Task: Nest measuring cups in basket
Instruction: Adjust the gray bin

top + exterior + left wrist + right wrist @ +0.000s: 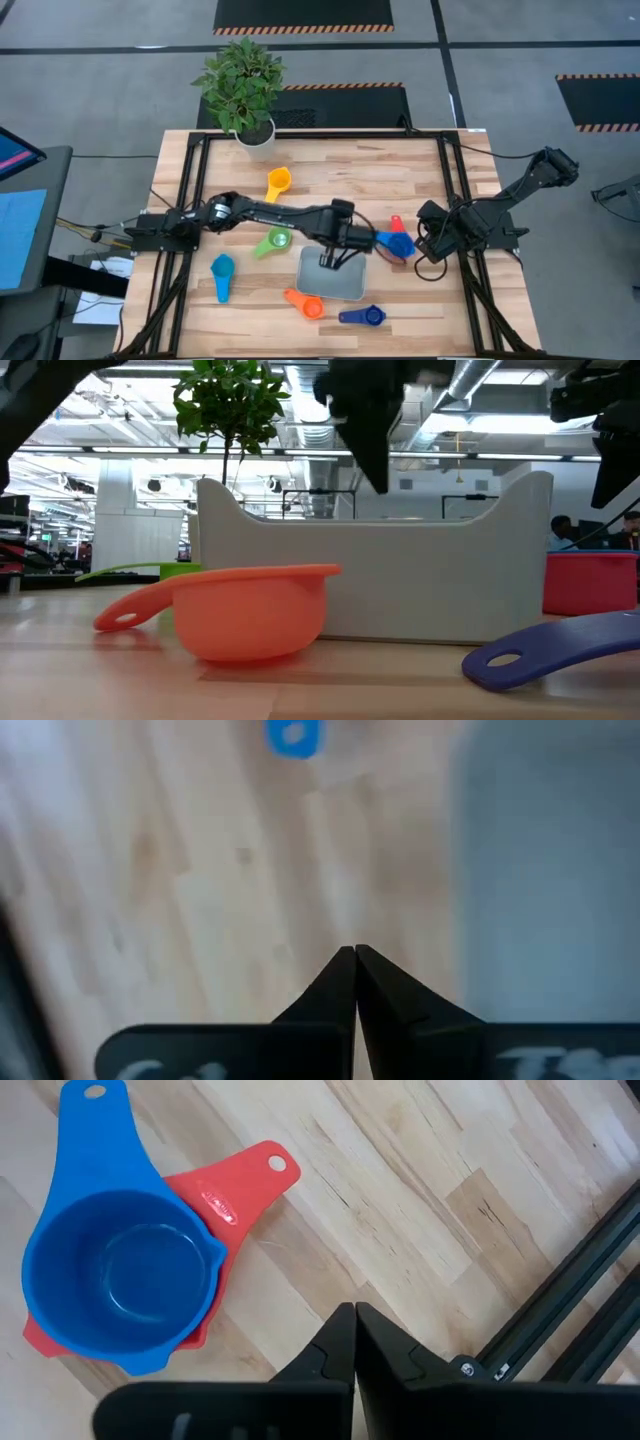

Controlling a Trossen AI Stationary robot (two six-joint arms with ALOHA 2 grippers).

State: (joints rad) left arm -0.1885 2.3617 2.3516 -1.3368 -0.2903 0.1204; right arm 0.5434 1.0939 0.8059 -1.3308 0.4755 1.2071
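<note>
Left gripper (330, 262), fingers together and empty, hangs over the empty basket (345, 288); right gripper (428, 243), fingers together too, idles beyond the blue-in-red cups (125, 1280), already nested beside the basket for loading.

Overhead is evenly lit and sharp, only soft shadows on the counter (420, 170). Low view is backlit by bright ceiling lights: my arms read as black silhouettes, and the dark blue cup handle (560, 650) up close is soft. My left wrist view is badly blurred, grain smeared. My right wrist view is crisp, blue cup (120, 1280) slightly glossy.
</note>
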